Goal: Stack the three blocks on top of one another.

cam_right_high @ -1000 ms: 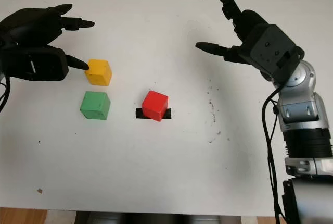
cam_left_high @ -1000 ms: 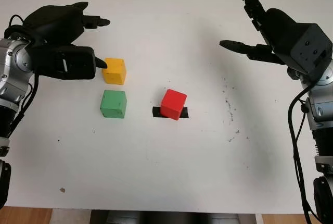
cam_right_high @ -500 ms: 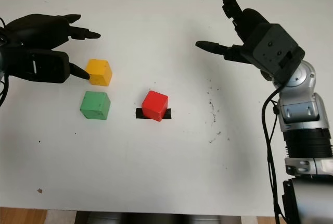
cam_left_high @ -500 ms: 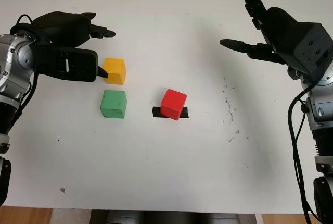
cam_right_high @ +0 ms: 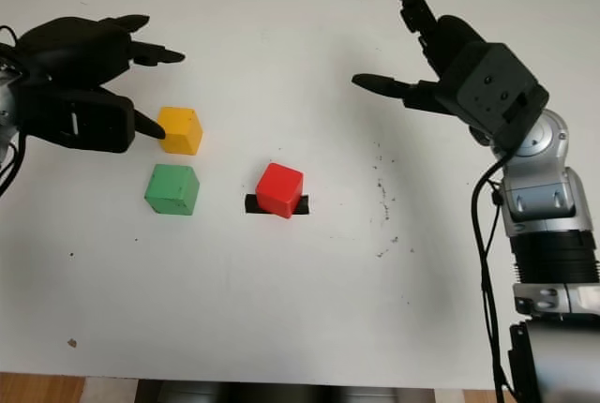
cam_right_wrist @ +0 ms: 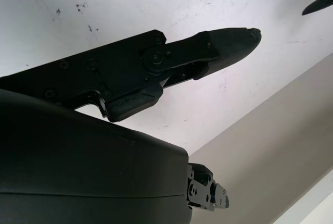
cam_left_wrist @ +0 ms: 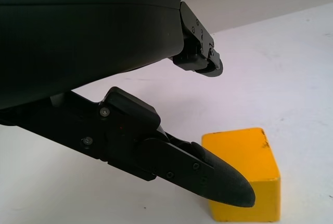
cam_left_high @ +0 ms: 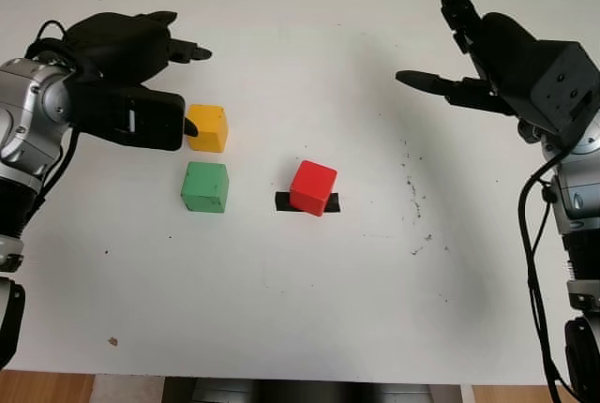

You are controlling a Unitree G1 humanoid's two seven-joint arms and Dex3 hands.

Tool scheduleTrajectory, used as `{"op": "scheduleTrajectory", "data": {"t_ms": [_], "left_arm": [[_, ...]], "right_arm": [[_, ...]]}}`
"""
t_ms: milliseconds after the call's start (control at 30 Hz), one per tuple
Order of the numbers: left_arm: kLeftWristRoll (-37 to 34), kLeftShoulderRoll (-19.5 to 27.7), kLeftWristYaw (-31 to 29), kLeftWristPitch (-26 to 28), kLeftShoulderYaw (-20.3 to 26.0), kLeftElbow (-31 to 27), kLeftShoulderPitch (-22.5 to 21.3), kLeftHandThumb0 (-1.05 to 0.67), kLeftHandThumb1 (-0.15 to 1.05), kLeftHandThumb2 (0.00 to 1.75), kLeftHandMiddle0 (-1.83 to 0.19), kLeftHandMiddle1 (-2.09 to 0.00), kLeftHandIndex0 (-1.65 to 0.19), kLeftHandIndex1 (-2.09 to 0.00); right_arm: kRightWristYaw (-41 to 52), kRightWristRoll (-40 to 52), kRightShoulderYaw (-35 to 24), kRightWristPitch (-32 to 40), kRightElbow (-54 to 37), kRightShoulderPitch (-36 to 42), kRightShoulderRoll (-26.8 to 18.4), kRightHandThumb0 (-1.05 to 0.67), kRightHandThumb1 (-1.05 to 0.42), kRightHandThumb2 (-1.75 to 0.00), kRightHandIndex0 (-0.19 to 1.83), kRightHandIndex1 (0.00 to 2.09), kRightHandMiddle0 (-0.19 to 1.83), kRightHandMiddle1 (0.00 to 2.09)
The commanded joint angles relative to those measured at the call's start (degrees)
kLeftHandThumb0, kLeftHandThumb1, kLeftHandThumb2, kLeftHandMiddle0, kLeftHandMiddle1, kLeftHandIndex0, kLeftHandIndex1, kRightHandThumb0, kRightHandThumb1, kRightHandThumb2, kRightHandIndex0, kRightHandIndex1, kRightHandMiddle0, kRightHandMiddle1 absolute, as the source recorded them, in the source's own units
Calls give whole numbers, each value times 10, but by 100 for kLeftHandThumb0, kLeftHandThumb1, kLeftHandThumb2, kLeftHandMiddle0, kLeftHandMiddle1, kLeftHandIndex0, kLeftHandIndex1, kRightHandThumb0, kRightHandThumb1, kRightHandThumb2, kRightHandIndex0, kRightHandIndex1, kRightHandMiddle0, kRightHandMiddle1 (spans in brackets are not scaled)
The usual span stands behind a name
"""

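Three blocks sit apart on the white table [cam_left_high: 309, 309]. The yellow block [cam_left_high: 207, 127] lies at the left, the green block [cam_left_high: 205, 186] just in front of it, and the red block [cam_left_high: 312, 187] stands on a black tape mark in the middle. My left hand [cam_left_high: 192, 89] is open at the yellow block's left side. Its thumb tip is at the block's left face while the other fingers reach over the table behind the block. The yellow block [cam_left_wrist: 244, 172] is close under the thumb in the left wrist view. My right hand [cam_left_high: 441, 37] is open, raised over the far right of the table.
A black tape strip [cam_left_high: 283, 201] pokes out under the red block. Small dark specks [cam_left_high: 412, 201] mark the table right of centre. The table's front edge runs along the bottom of the head views.
My left hand has moved right and slightly down, closing in on the yellow block's left side. The blocks and my right hand have stayed where they were.
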Motion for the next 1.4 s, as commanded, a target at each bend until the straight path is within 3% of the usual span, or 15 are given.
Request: {"op": "scheduleTrajectory", "data": {"t_ms": [0, 400, 767, 1367], "left_arm": [[1, 1, 0, -1, -4, 2, 0, -93, 94, 5, -1, -6, -41, -8], [-20, 3, -32, 6, 0, -4, -3, -92, 90, 4, -2, -6, -43, -9], [82, -6, 47, 48, -35, -22, 22, -86, 91, 5, -4, -6, -44, -8], [59, -19, 49, 33, -34, -5, 34, -85, 93, 5, -8, -6, -50, -9]], "right_arm": [[1, 6, -7, 5, 0, -2, -2, -78, -105, -15, -19, 0, -19, 0], [-1, 9, -7, 8, -5, 2, 0, -76, -105, -15, -19, 0, -19, 0], [0, 11, -7, 8, -9, 7, -2, -74, -105, -15, -19, 0, -19, 0], [-2, 17, -8, 6, -11, 9, -2, -73, -105, -15, -19, 0, -19, 0]]}}
